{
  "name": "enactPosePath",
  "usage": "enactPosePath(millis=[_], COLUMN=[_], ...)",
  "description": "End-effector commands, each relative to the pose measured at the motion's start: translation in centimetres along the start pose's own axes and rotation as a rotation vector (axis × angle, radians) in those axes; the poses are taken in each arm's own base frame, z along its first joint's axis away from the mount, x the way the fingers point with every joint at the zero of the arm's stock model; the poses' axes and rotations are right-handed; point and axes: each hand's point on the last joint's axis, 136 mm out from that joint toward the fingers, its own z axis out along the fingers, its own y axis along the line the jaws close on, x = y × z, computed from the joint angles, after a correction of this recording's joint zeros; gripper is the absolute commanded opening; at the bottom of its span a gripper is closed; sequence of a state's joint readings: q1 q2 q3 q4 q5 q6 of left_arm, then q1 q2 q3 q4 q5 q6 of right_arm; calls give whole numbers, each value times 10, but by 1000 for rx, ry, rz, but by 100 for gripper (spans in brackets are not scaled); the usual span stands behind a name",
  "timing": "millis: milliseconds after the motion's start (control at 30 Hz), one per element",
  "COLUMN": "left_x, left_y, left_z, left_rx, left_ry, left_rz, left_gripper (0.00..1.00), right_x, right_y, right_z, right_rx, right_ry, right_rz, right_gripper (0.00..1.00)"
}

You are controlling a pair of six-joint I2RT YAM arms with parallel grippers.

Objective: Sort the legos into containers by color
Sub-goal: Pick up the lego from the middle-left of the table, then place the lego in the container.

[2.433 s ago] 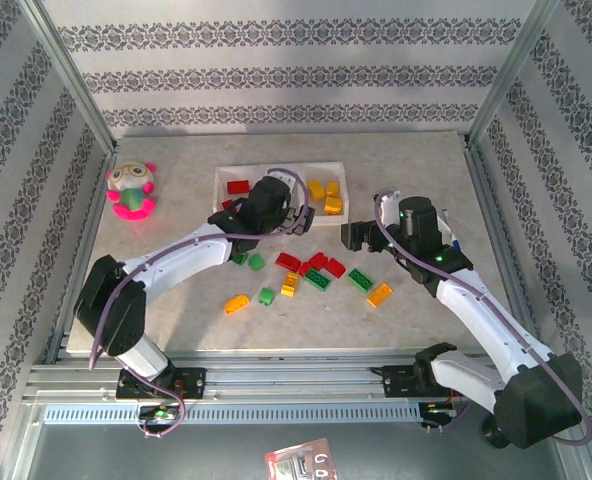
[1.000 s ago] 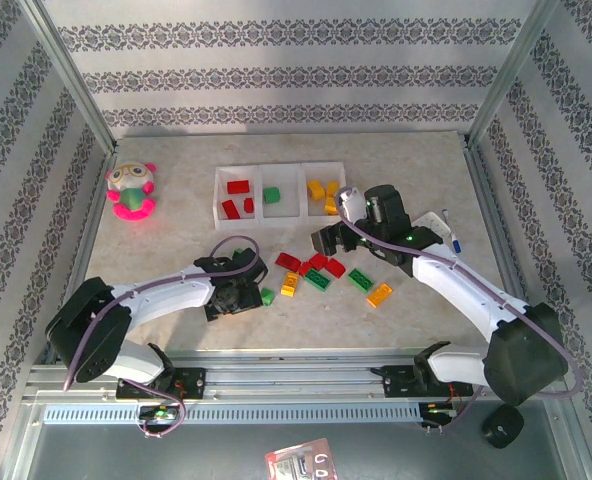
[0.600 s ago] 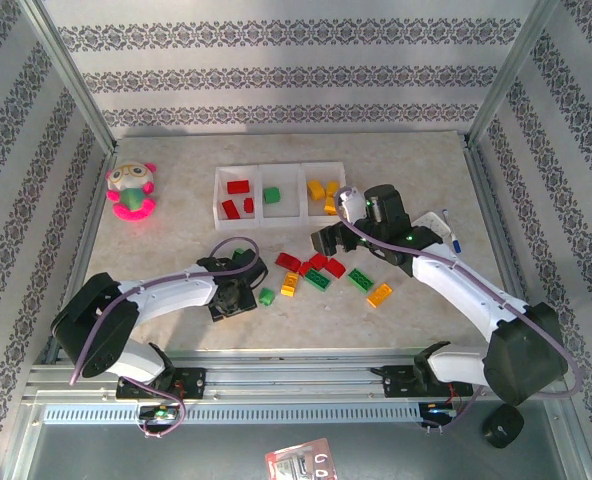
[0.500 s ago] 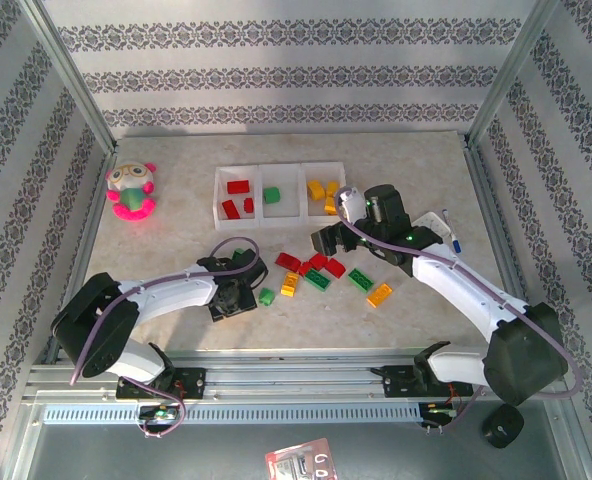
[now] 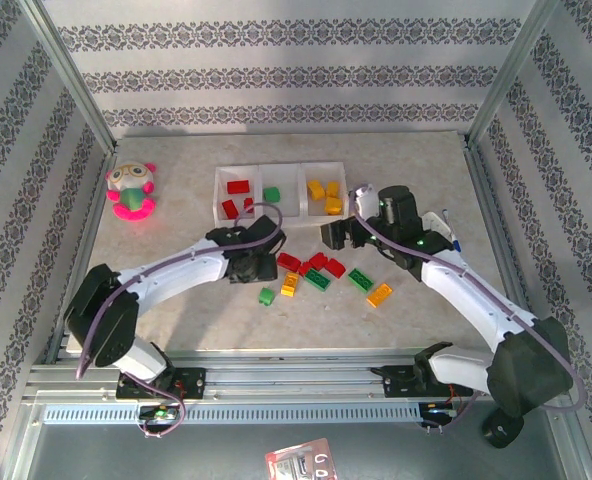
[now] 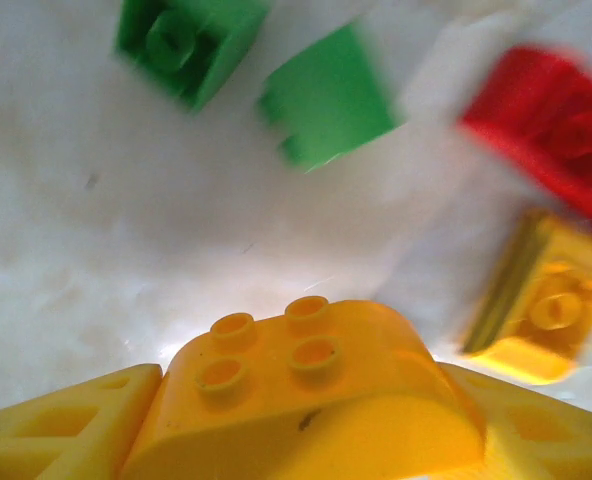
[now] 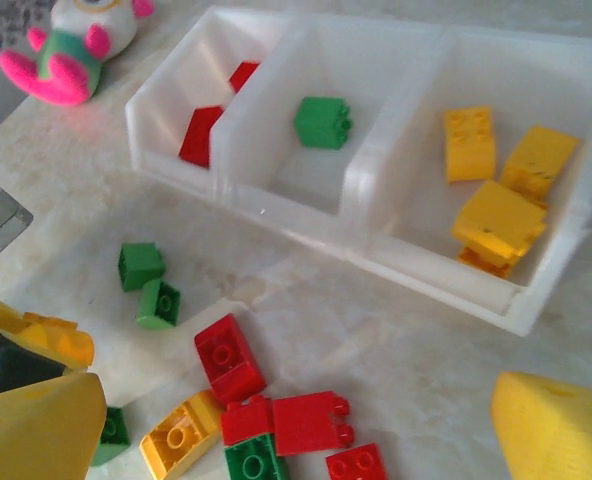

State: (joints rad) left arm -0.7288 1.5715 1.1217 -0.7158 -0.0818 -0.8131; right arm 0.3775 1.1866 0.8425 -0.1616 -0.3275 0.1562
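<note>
The only lettering you have is on the red-and-white card (image 5: 301,465) at the bottom edge of the top view, cut off and too small to read. Your left hand (image 5: 250,266) pinches a rounded yellow-orange brick (image 6: 316,400), hidden from above by the arm, and its wrist view blurs the loose bricks (image 6: 326,105) lying on the counter (image 5: 176,300) beyond. Your right hand (image 5: 334,237) stands spread wide near the right end of the white tray (image 7: 306,232). A divider half hides the tray's red bricks (image 7: 198,137) on the left, with one green brick (image 7: 323,122) in the middle and yellow bricks (image 7: 498,222) on the right.
</note>
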Motion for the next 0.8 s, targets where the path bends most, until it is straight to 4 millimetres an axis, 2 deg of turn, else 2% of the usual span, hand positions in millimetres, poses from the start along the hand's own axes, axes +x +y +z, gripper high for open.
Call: enactPosePath(millis=[0, 167, 333, 433, 567, 767], left_x=[-28, -91, -149, -183, -217, -250], left_y=[-16, -65, -102, -114, -125, -130], left_z=[5, 13, 25, 34, 48, 70], left_rx=[9, 79, 134, 139, 133, 154], left_ry=[-12, -75, -125, -160, -192, -232], left_rz=[118, 176, 208, 218, 243, 212], left_gripper=[62, 62, 62, 62, 62, 62], right_x=[-13, -8, -1, 1, -2, 0], right_y=[-14, -31, -34, -37, -36, -39], right_z=[-15, -32, -43, -47, -50, -54], right_rx=[53, 115, 142, 161, 161, 187], right_ry=[-84, -96, -93, -96, -97, -94], right_rz=[44, 65, 73, 85, 88, 83], right_gripper=[98, 98, 98, 98, 98, 98])
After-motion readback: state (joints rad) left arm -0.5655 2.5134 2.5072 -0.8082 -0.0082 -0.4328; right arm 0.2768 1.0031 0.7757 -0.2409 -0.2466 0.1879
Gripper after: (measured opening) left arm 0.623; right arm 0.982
